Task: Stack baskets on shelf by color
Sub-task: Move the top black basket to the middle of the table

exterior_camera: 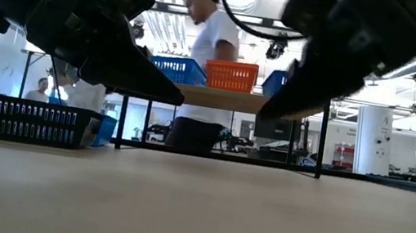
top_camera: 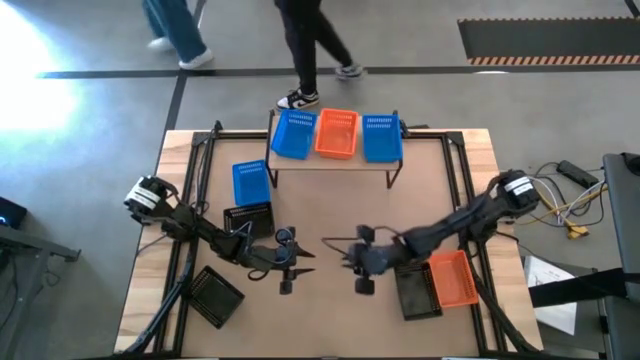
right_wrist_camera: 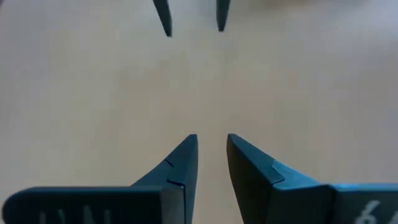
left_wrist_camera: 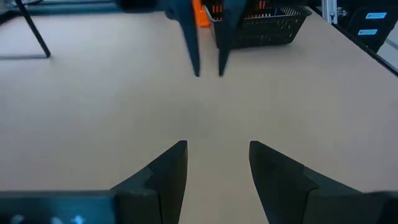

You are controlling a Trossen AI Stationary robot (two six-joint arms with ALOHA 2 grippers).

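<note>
The shelf (top_camera: pixel 335 163) stands at the table's far side and carries a blue basket (top_camera: pixel 292 133), an orange basket (top_camera: pixel 337 132) and another blue basket (top_camera: pixel 381 137) side by side. On the table's left rest a blue basket (top_camera: pixel 250 183) and two black baskets (top_camera: pixel 247 217) (top_camera: pixel 216 296). On the right, a black basket (top_camera: pixel 415 292) lies beside an orange basket (top_camera: pixel 452 277). My left gripper (top_camera: pixel 308 253) (left_wrist_camera: pixel 216 146) and my right gripper (top_camera: pixel 335 243) (right_wrist_camera: pixel 212 138) face each other over the bare middle of the table. Both are open and hold nothing.
Black frame rails (top_camera: pixel 195 180) run along the table's left and right sides. A person (exterior_camera: pixel 207 67) walks behind the shelf beyond the far edge. Bare tabletop (top_camera: pixel 330 205) lies between the shelf and the grippers. Cables (top_camera: pixel 565 200) lie off the table's right.
</note>
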